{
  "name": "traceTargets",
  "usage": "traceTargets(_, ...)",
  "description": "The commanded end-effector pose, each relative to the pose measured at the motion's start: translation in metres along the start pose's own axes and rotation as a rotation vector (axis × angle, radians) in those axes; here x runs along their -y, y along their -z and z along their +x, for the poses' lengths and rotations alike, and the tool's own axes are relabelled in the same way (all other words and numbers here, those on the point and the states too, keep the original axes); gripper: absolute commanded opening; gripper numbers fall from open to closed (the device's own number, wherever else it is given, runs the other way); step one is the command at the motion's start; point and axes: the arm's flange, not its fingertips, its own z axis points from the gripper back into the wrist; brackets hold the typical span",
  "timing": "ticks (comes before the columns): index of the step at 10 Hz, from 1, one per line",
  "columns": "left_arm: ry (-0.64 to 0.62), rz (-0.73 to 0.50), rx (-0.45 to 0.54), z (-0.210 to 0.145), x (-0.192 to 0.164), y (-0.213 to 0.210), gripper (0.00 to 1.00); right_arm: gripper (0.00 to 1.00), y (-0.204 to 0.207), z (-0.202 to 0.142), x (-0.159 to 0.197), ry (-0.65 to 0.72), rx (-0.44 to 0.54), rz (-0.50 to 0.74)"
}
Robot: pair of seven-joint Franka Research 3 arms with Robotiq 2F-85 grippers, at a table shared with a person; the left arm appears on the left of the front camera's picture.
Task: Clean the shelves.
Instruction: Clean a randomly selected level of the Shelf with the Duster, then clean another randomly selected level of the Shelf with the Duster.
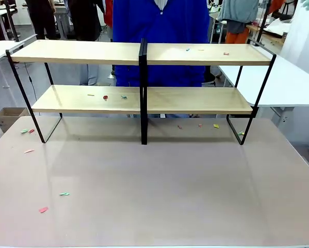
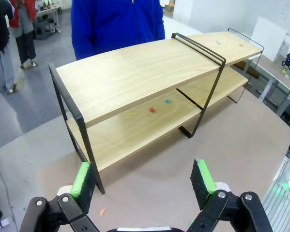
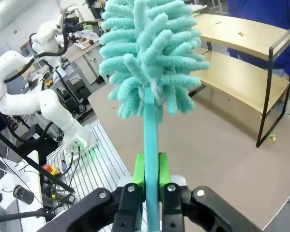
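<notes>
My right pincer [image 3: 152, 170] is gripping the teal duster [image 3: 149, 58] by its handle; left pincer [image 2: 143, 180] is standing open.
I am judging the head soft and light, the shelves [image 1: 144, 54] rigid.

Beige table [image 1: 169, 196] beneath the shelves [image 1: 82, 51] (small coloured scraps [image 1: 64, 194] on both)

shelves [image 1: 143, 93]: 2, with 2 boards [image 1: 77, 51] each. duster [image 3: 152, 58]: 1. paper scraps [image 1: 105, 97]: 3 top, 3 lower, about 9 on table [image 1: 169, 206]. people [image 1: 159, 20]: 1 behind the shelves, several in the background.

2-tier light-wood shelves [image 1: 143, 98], upright, littered
</notes>
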Motion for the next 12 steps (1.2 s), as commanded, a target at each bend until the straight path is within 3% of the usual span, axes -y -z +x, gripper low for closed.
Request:
traceTargets(1,-0.01,0.009,-0.011,0.0004,0.0007,-0.0009,1.0,0.12,-0.0042,0.0051,-0.0012,-0.006,0.011,0.011)
traceTargets(12,-0.01,0.009,-0.011,0.0004,0.0007,-0.0009,1.0,0.12,-0.0009,0.0012,0.0007,0.008,-0.004,-0.002)
